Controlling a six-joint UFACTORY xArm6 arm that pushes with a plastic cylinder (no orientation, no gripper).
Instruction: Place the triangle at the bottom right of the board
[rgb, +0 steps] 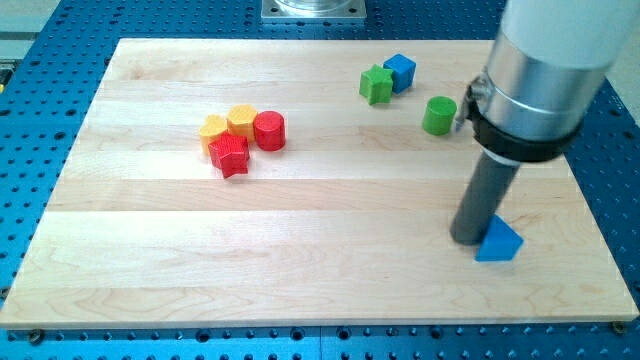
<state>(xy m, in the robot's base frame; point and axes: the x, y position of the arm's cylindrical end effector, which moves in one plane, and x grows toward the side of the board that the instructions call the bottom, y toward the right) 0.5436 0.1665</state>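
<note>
The blue triangle lies on the wooden board near the view's bottom right. My tip stands on the board right against the triangle's left side, apparently touching it. The rod rises from there to the arm's silver and black body at the view's top right.
A green cylinder sits at the upper right. A green star-like block and a blue block touch above it to the left. Left of centre cluster a red cylinder, a red star and two yellow blocks.
</note>
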